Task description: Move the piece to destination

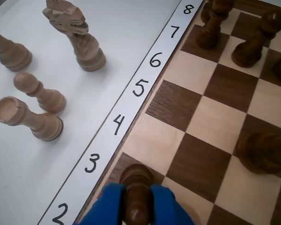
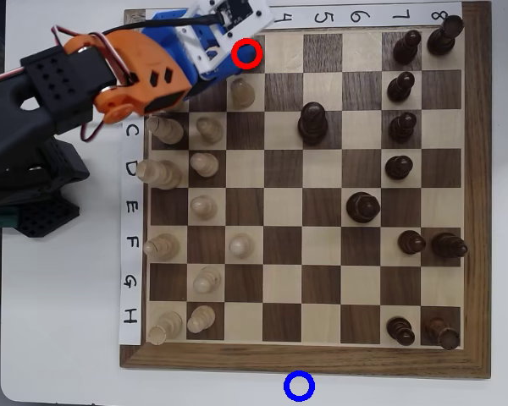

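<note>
In the wrist view the piece (image 1: 136,177), a small dark-brown pawn, stands on a dark square at the board's edge beside the number 3. My gripper (image 1: 136,199) has its blue fingers (image 1: 105,204) pressed against both sides of the pawn, shut on it. In the overhead view the gripper (image 2: 240,52) sits at the board's top edge inside a red ring (image 2: 247,41), and the pawn is hidden under it. The destination, a blue ring (image 2: 299,386), lies on the white table below the board's bottom edge, far from the gripper.
Pale captured pieces stand on the white surface left of the number strip: a knight (image 1: 75,35), a pawn (image 1: 40,91), a rook (image 1: 28,119). Dark pieces (image 1: 264,150) stand to the right. A pale pawn (image 2: 241,91) and a big dark piece (image 2: 312,123) are near the gripper.
</note>
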Tool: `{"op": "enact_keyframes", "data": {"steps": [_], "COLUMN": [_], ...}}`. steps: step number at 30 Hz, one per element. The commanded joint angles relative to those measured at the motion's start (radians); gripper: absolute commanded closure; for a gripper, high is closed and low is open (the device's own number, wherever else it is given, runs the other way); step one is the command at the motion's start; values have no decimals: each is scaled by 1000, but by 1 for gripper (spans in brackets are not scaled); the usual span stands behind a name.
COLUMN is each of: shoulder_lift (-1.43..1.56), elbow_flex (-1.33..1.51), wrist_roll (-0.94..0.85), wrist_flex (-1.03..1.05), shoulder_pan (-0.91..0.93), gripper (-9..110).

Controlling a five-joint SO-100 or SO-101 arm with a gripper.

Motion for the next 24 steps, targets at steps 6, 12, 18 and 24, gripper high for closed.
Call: {"op": "enact_keyframes", "data": {"steps": [6,12,18,24], "shoulder_lift": [333,434,469,410], "elbow_flex": [-337,-391,-499,-595], "wrist_roll": [114,138,109,-63], "wrist_flex": [224,288,387,374], "shoulder_pan": [71,74,80,230], "gripper": [101,101,101,101]}}
